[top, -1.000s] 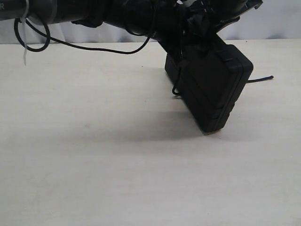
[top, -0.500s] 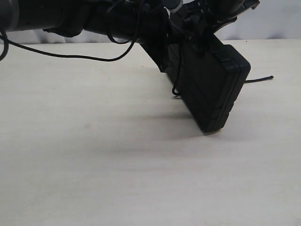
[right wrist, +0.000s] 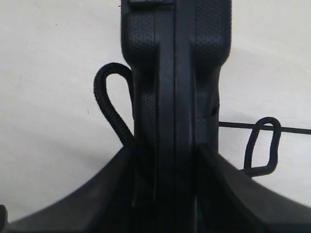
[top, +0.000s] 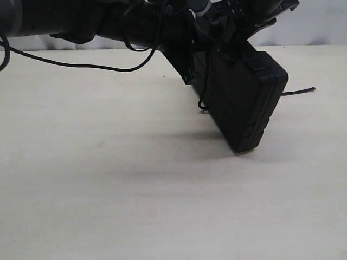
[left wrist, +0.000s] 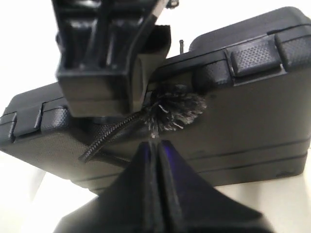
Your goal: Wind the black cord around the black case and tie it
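Note:
The black case (top: 244, 103) stands tilted on one lower corner on the table. My right gripper (right wrist: 167, 150) is part open over its upper edge, one finger on each face of the case (right wrist: 175, 73). The black cord (top: 201, 103) hangs in a small loop by the case's left side, and one end (top: 298, 91) lies on the table to the right. Loops of cord (right wrist: 109, 102) show on both sides of the case. My left gripper (left wrist: 154, 144) is shut, its tips pinching the lower fringe of the cord's frayed knot (left wrist: 175, 111) against the case (left wrist: 243, 111).
The left arm (top: 108, 21) reaches across the top of the exterior view, with a thin robot cable (top: 81, 66) sagging below it. The pale table (top: 135, 189) stretches out in front of the case. A right finger (left wrist: 97, 58) stands close above the left jaws.
The left arm slid left during the first half second. Since then nothing has visibly moved. The case keeps its tilt.

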`<state>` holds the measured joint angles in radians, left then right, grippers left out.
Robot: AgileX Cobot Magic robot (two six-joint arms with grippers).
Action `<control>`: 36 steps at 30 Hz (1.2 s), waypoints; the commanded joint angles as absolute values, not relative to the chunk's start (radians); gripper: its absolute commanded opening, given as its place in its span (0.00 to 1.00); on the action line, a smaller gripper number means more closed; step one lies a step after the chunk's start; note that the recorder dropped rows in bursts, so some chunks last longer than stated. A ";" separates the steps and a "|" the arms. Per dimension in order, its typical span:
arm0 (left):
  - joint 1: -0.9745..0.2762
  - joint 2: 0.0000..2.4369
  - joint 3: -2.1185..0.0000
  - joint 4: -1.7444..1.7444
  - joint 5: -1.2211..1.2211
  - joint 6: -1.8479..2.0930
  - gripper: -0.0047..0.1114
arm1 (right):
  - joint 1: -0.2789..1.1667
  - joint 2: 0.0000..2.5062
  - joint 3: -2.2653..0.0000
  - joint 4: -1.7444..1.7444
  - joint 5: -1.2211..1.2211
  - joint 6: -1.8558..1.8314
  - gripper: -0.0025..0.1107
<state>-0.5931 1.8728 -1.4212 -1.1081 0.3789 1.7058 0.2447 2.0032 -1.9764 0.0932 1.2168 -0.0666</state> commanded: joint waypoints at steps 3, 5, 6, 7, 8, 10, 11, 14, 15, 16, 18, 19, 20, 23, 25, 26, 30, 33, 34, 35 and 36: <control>-0.591 1.865 -1.420 -1.115 0.382 1.707 0.04 | 0.244 1.972 -1.971 0.094 1.220 -0.075 0.37; -0.591 1.865 -1.420 -1.115 0.384 1.707 0.04 | 0.244 1.970 -1.971 0.094 1.220 -0.075 0.37; -0.591 1.865 -1.420 -1.115 0.384 1.707 0.04 | 0.244 1.968 -1.971 0.089 1.216 -0.075 0.37; -0.591 1.867 -1.420 -1.115 0.385 1.707 0.04 | 0.244 1.968 -1.971 0.079 1.216 -0.075 0.37; -0.591 1.867 -1.420 -1.115 0.385 1.705 0.04 | 0.244 1.968 -1.971 0.067 1.221 -0.075 0.37; -0.591 1.867 -1.420 -1.115 0.385 1.705 0.04 | 0.244 1.963 -1.971 0.059 1.216 -0.075 0.37; -0.591 1.867 -1.420 -1.115 0.386 1.705 0.04 | 0.244 1.957 -1.971 0.059 1.210 -0.075 0.37; -0.591 1.867 -1.420 -1.115 0.386 1.705 0.04 | 0.244 1.954 -1.971 0.064 1.213 -0.075 0.37; -0.591 1.867 -1.420 -1.115 0.386 1.705 0.04 | 0.244 1.955 -1.971 0.064 1.221 -0.075 0.37; -0.591 1.867 -1.420 -1.115 0.386 1.705 0.04 | 0.244 1.957 -1.971 0.064 1.221 -0.075 0.37; -0.591 1.867 -1.420 -1.115 0.386 1.705 0.04 | 0.244 1.957 -1.969 0.064 1.221 -0.070 0.37; -0.591 1.867 -1.420 -1.115 0.386 1.705 0.04 | 0.244 1.957 -1.965 0.064 1.221 -0.071 0.37; -0.591 1.867 -1.420 -1.115 0.386 1.705 0.04 | 0.244 1.957 -1.965 0.067 1.221 -0.071 0.37; -0.591 1.867 -1.420 -1.113 0.386 1.705 0.04 | 0.244 1.957 -1.965 0.067 1.221 -0.071 0.37; -0.591 1.867 -1.420 -1.113 0.386 1.705 0.04 | 0.244 1.953 -1.965 0.066 1.221 -0.071 0.37; -0.591 1.867 -1.420 -1.113 0.389 1.705 0.04 | 0.244 1.951 -1.965 0.066 1.221 -0.071 0.37; -0.591 1.867 -1.420 -1.113 0.391 1.705 0.04 | 0.244 1.942 -1.965 0.066 1.221 -0.078 0.37; -0.591 1.867 -1.420 -1.108 0.390 1.705 0.04 | 0.246 1.926 -1.965 0.079 1.204 -0.136 0.34; -0.591 1.867 -1.420 -1.108 0.390 1.705 0.04 | 0.246 1.917 -1.965 0.099 1.203 -0.146 0.30; -0.589 1.867 -1.420 -1.105 0.390 1.705 0.04 | 0.246 1.913 -1.965 0.105 1.203 -0.154 0.25; -0.585 1.867 -1.420 -1.103 0.390 1.703 0.04 | 0.246 1.906 -1.965 0.108 1.205 -0.166 0.19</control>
